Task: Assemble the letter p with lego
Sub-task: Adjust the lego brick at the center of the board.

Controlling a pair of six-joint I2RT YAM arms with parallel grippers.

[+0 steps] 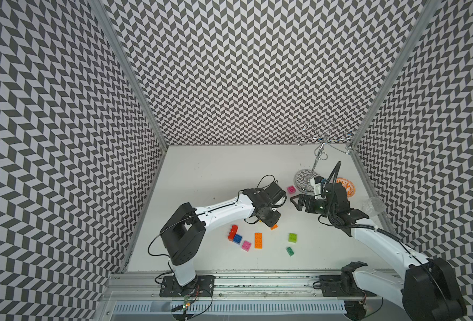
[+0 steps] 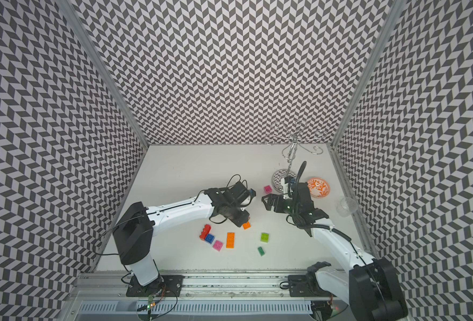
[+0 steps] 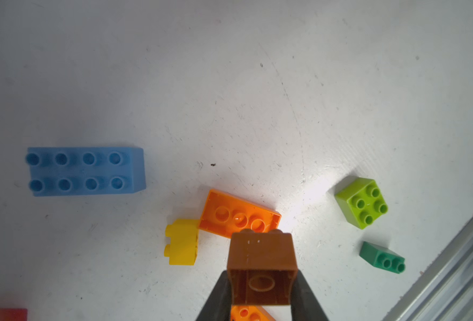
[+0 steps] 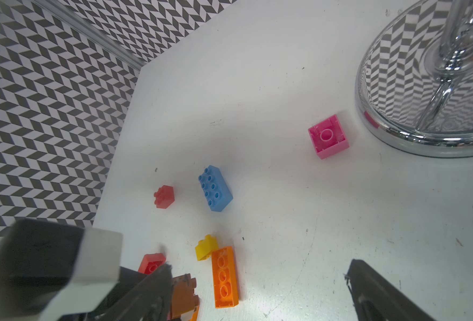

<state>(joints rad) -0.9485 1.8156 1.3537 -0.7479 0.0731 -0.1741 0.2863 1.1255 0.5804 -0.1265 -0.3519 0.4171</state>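
My left gripper (image 3: 261, 280) is shut on a brown square lego brick (image 3: 261, 258), hollow underside toward the camera, just above the table. Under it lie an upside-down orange oblong (image 3: 239, 214), a yellow brick (image 3: 181, 241) and another orange piece (image 3: 249, 314). A light blue oblong (image 3: 85, 171), lime (image 3: 361, 203) and green (image 3: 382, 257) bricks lie around. In both top views the arm hides the brown brick. My right gripper (image 1: 295, 203) hangs open and empty to the right of the left gripper (image 1: 271, 219); its view shows the brown brick (image 4: 184, 294) beside one fingertip (image 4: 157, 283).
Red (image 1: 233, 232), blue (image 1: 237, 238), pink (image 1: 246, 245) and orange (image 1: 258, 240) bricks lie nearer the front. A pink brick (image 1: 291, 189) sits by the chrome stand's base (image 1: 303, 184). A patterned plate (image 1: 348, 189) and a clear cup (image 1: 374, 205) stand at the right wall.
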